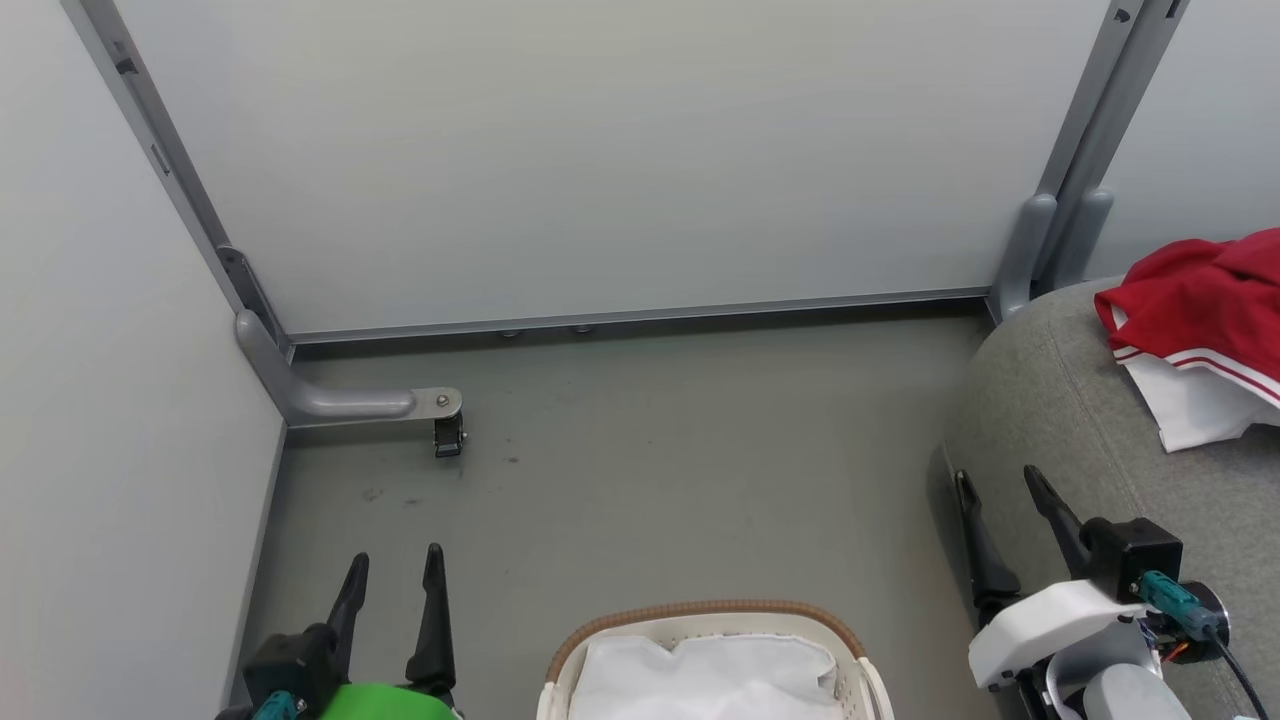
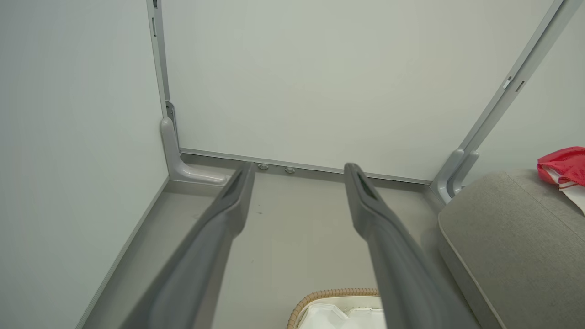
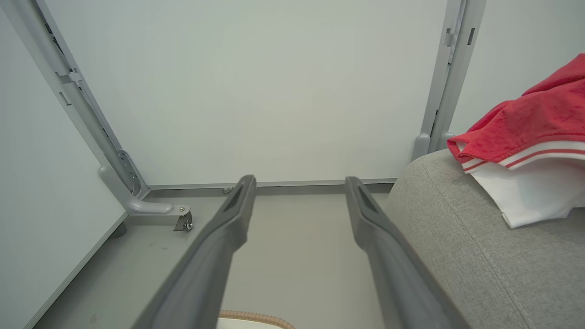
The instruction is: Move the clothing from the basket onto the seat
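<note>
While L/R pincers (image 1: pixel 397 553) (image 1: pixel 996 473) gape empty, clothing (image 1: pixel 1200 290) on seat (image 1: pixel 1060 420)

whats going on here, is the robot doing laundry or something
A two-armed robot is moving clothing from a basket to a seat. The red clothing lies on the grey seat at the robot's right. The part of the basket in view, on the floor in front of it, holds a white liner sheet. The left gripper and right gripper are both open and hold nothing.
</note>
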Robot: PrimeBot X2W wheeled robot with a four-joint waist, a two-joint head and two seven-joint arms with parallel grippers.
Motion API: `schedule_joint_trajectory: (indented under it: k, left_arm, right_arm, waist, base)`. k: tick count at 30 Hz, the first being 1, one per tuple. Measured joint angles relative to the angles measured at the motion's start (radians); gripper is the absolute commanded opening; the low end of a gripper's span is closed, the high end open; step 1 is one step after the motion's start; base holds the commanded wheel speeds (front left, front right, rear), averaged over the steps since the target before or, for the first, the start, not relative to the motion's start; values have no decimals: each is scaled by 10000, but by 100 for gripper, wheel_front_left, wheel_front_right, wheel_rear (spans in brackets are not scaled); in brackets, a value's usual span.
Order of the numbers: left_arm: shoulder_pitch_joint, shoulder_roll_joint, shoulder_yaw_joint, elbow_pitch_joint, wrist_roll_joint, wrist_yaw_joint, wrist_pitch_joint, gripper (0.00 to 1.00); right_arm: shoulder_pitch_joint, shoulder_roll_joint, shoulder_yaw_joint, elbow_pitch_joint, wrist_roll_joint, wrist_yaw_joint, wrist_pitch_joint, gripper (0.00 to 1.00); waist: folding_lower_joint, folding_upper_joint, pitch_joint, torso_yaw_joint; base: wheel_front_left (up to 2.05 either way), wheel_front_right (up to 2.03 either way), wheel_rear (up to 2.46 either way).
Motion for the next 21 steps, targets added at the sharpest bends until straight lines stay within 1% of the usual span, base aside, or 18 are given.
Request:
schedule_joint_trajectory:
  k: [1, 5, 21]
  left_arm:
    - [6, 0, -4, 13, -31, -12, 0, 0]
    - [54, -2, -10, 336, -86, -12, 17, 0]
    - [6, -2, 502, 247, -2650, -127, 792, 0]
  right_arm:
    - [16, 8, 0, 12, 21, 0, 0, 0]
    - [222, 92, -12, 347, 65, 0, 48, 0]
    - [242, 98, -198, 107, 2955, 0, 821, 0]
  waist:
    - [0, 0, -4, 4]
    - [0, 0, -2, 3]
    - [0, 0, 61, -103]
  base:
    - [0, 0, 0]
    - [0, 0, 0]
    - [0, 0, 0]
